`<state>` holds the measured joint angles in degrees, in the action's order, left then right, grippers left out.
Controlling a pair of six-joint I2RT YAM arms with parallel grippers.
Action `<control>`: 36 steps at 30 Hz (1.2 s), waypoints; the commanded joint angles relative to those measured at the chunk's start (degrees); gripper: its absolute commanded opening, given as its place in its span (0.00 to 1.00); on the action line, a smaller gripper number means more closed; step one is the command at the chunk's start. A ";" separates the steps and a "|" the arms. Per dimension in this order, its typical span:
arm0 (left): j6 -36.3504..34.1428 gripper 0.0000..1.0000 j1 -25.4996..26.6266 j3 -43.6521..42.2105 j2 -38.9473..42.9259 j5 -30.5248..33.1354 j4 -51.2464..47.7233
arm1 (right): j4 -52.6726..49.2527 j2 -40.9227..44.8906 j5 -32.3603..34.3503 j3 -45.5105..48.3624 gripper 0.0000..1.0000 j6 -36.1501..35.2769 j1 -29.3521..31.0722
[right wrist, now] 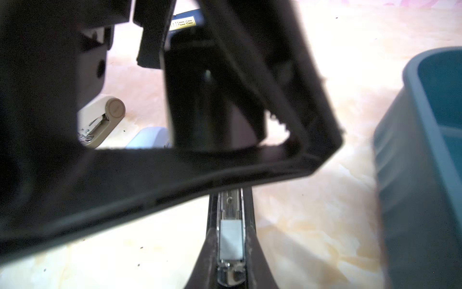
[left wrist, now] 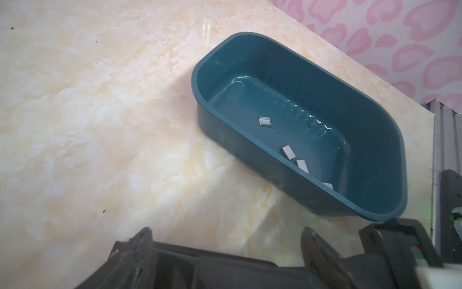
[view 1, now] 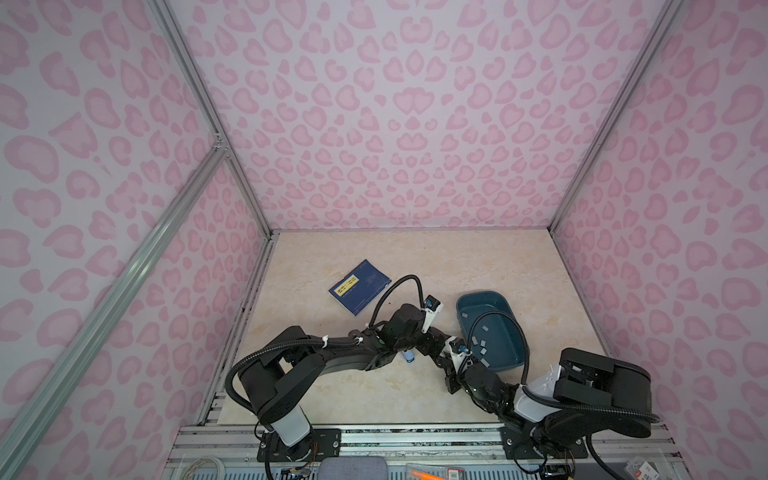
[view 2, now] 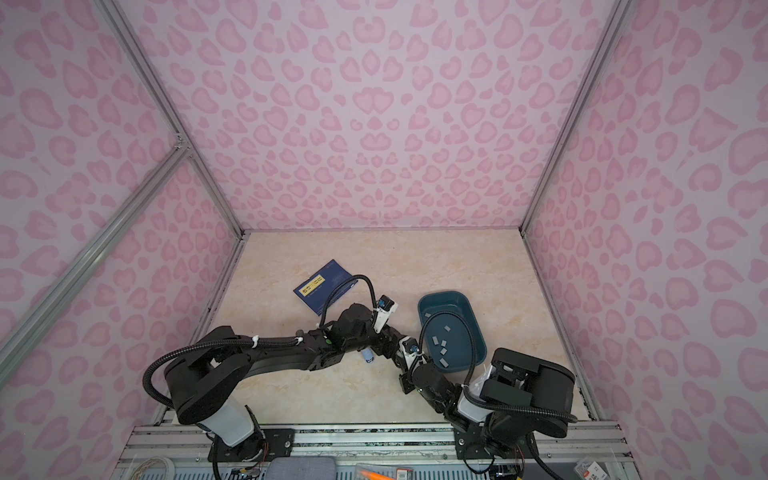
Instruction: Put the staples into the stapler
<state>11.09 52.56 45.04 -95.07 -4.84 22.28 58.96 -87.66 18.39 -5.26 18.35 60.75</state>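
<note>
In the right wrist view my right gripper is shut on the stapler's bare metal magazine. A grey strip of staples lies in that channel between the fingers. A separate beige stapler lies beyond it. A separate blue object shows in both top views. My left gripper is open and empty, just above the stapler, and one of its fingers crosses the right wrist view. Several loose staples lie in the teal tub.
The teal tub stands just right of both grippers. A blue booklet lies at the back left. Pink patterned walls enclose the marble table on three sides.
</note>
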 commanded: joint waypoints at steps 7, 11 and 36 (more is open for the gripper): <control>-0.14 0.98 -0.75 1.73 4.77 -1.71 -3.42 | 4.32 -1.06 1.25 0.61 0.05 0.10 -0.01; 1.13 0.98 -1.88 2.17 5.98 -1.91 -4.35 | 4.48 -1.45 1.29 0.60 0.05 0.28 -0.01; 7.27 0.99 -4.45 -0.24 -0.01 5.40 -3.47 | -13.26 18.69 2.06 1.13 0.43 0.20 -0.17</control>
<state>17.82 48.03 44.88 -94.19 -0.99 17.32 51.99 -72.47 19.09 -4.27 18.81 60.40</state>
